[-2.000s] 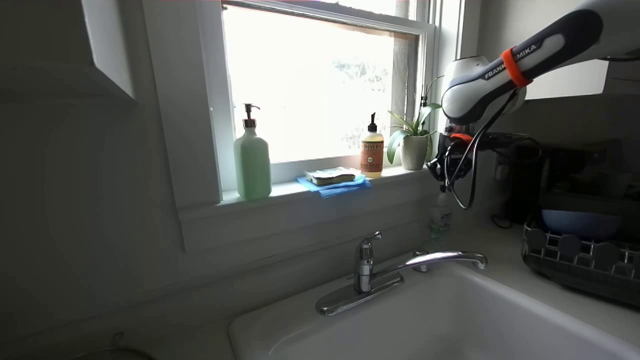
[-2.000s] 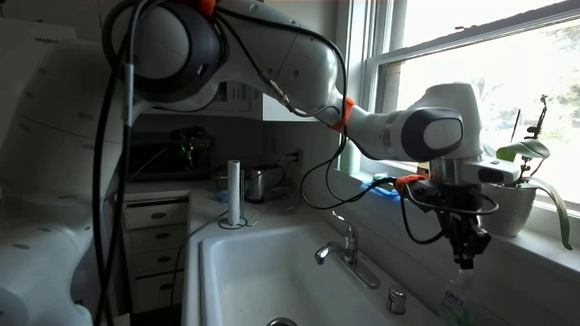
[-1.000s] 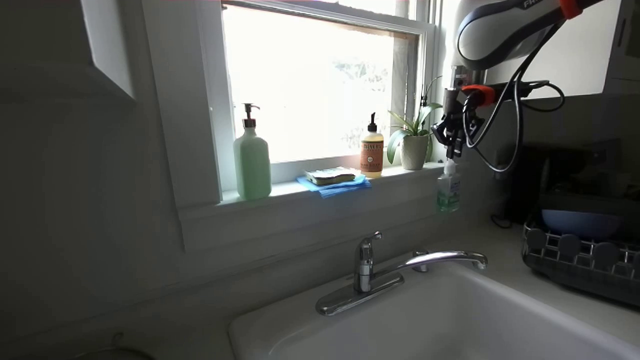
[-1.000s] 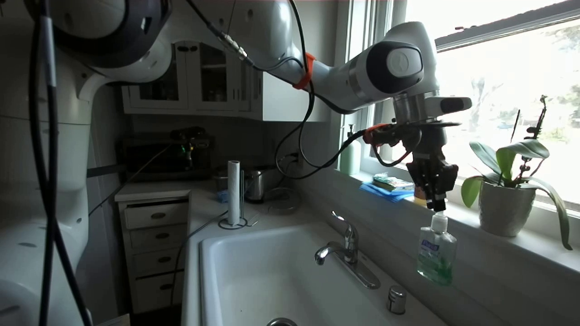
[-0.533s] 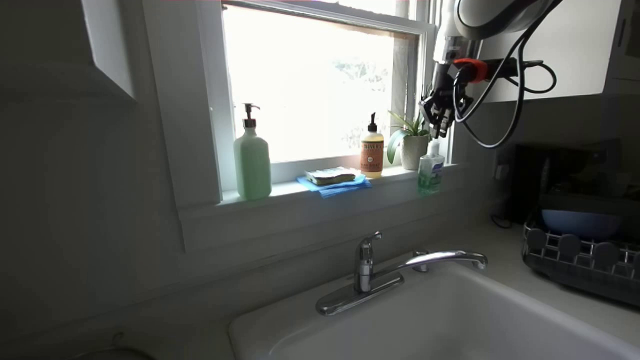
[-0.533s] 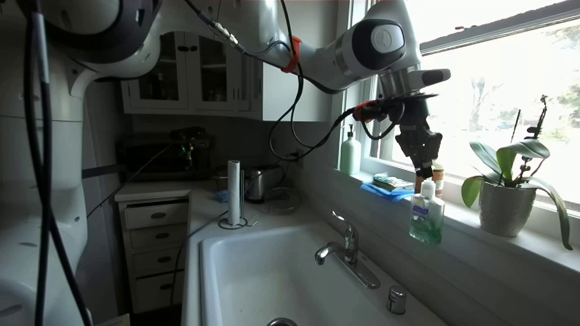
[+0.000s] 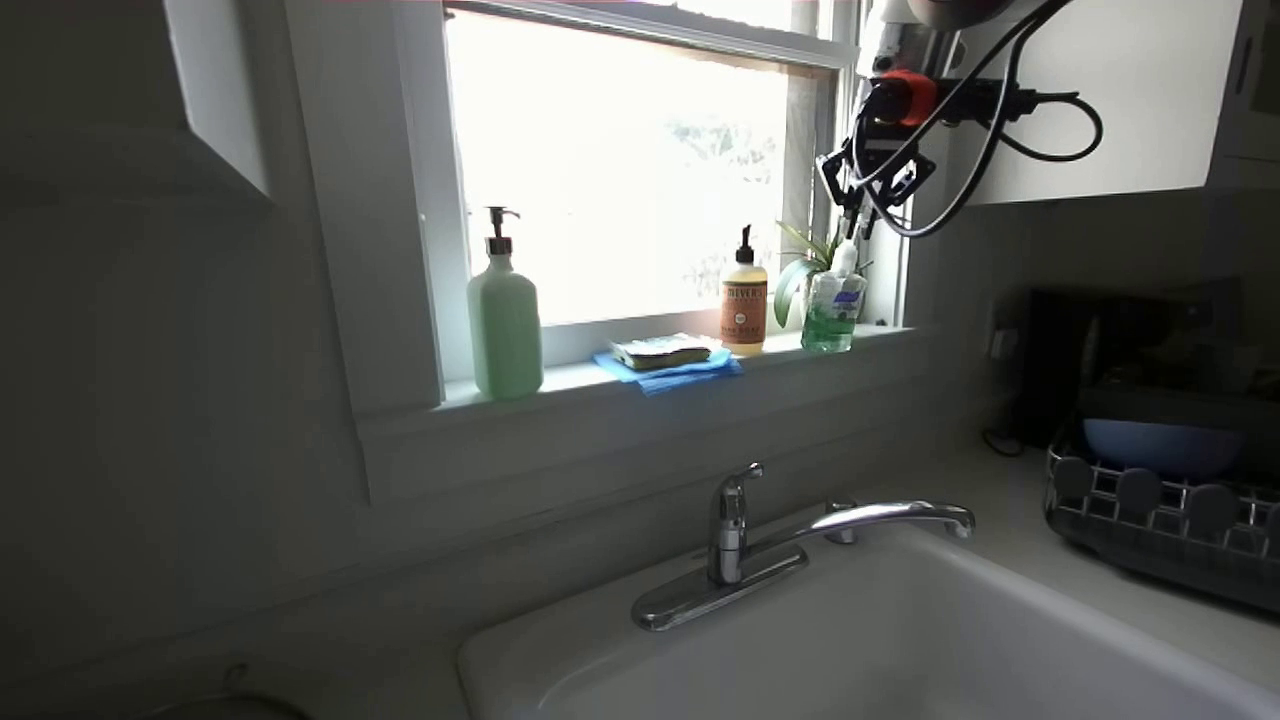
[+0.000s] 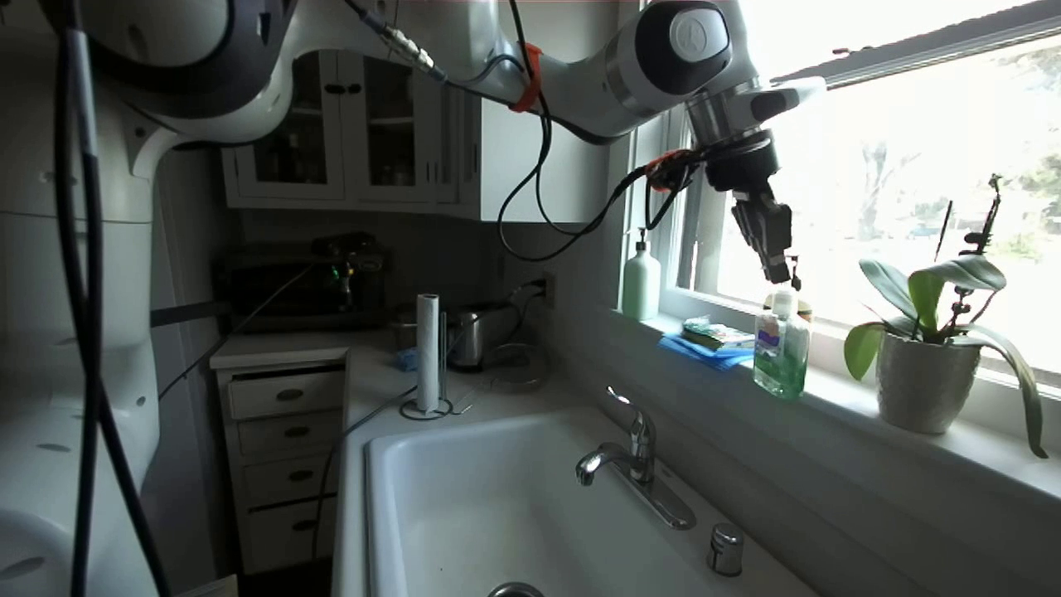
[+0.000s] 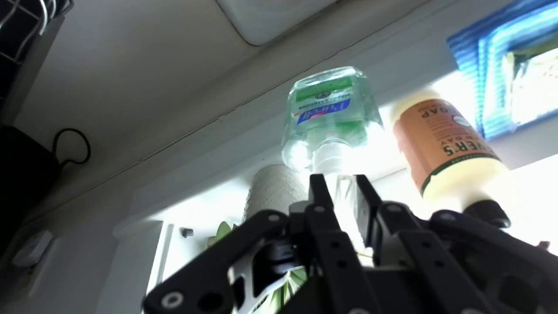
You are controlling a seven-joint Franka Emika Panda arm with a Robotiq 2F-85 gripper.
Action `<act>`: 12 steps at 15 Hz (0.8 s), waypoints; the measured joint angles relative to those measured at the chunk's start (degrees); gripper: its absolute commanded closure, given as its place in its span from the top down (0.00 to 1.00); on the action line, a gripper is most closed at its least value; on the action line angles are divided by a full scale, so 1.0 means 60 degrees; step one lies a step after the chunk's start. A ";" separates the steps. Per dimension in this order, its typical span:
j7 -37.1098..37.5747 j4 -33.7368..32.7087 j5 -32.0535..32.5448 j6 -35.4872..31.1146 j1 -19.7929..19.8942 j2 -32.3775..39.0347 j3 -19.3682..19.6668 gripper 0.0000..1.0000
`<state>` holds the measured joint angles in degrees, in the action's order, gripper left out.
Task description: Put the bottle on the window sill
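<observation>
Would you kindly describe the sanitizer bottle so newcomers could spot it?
Find the bright window, then the sill below it. By its front edge, the gripper holds the sanitizer bottle. Unlike the orange-labelled soap bottle, it has green liquid and a white top.

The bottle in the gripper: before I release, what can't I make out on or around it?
Contact with the window sill: the bottle hides its own underside in the wrist view; exterior views don't settle it.
Soap bottle: mostly behind the held bottle in an exterior view.
Potted plant: the gripper hides part of its leaves in the wrist view.
Dish rack: cut off by the right edge in an exterior view.
</observation>
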<state>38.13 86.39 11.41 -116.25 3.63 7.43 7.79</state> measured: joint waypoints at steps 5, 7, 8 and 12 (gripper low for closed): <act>0.1927 -0.0721 0.0042 -0.0092 0.0004 0.0383 0.0071 0.05; 0.2580 -0.1008 0.0128 -0.0130 0.0005 0.0639 0.0118 0.05; 0.2867 -0.1139 0.0181 -0.0152 0.0004 0.0780 0.0141 0.05; 0.3752 -0.1676 0.0300 -0.0151 0.0002 0.1379 0.0196 0.05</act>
<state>60.64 76.33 13.21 -117.15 3.64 15.70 8.97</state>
